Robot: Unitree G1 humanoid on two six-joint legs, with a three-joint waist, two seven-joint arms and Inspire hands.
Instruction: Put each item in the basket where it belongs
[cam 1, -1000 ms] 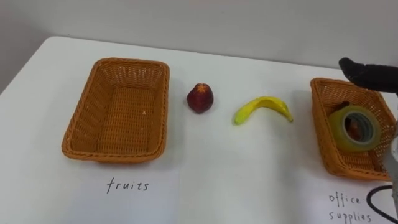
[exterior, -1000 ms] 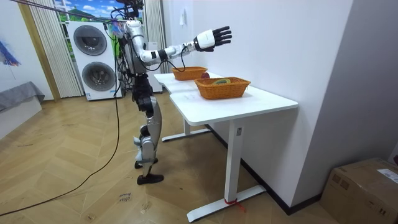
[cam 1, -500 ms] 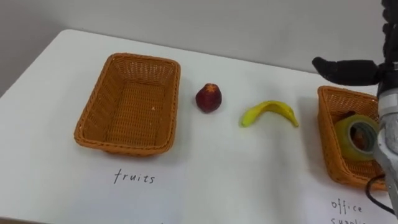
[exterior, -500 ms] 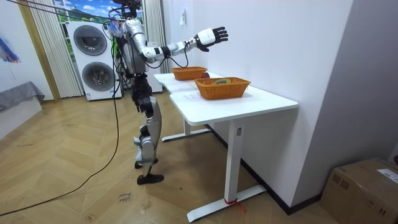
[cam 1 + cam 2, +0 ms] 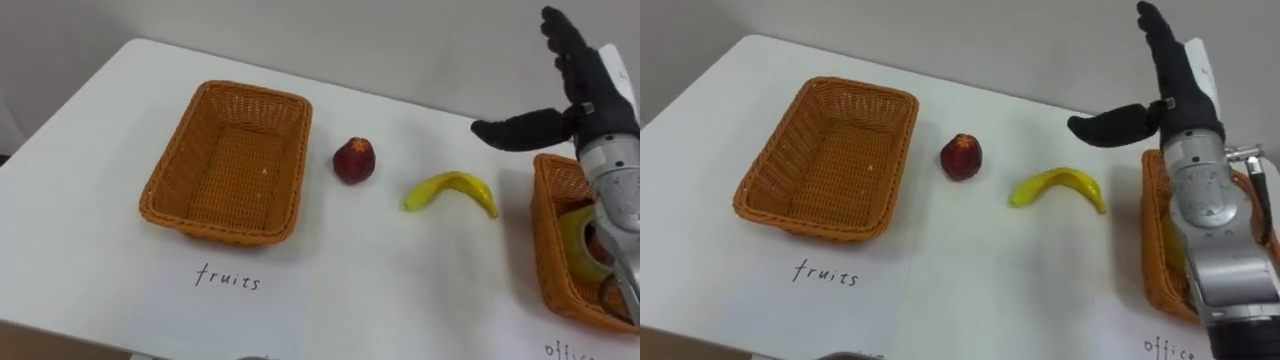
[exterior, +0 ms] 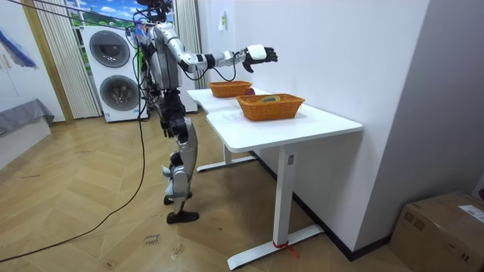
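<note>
On the white table (image 5: 420, 290) a dark red fruit (image 5: 354, 161) (image 5: 961, 157) and a yellow banana (image 5: 451, 190) (image 5: 1057, 188) lie between two wicker baskets. The left basket (image 5: 228, 163) (image 5: 826, 159), with a "fruits" label before it, holds nothing. At the right, the other basket (image 5: 552, 240) (image 5: 1156, 262) holds a roll of tape (image 5: 577, 235). My right hand (image 5: 572, 92) (image 5: 1167, 85) is open, raised above the table behind that basket, fingers straight and thumb pointing left. In the room view I stand at the table's long side with my right hand (image 6: 255, 54) held out over it.
Paper labels (image 5: 228, 280) lie along the table's near edge. A pale wall runs behind the table. In the room view, washing machines (image 6: 113, 72) stand behind me and a cardboard box (image 6: 442, 230) sits on the floor at the right.
My right hand has swung left and slightly down, from flat to upright. The camera has shifted, so the baskets and fruit sit further right in the picture.
</note>
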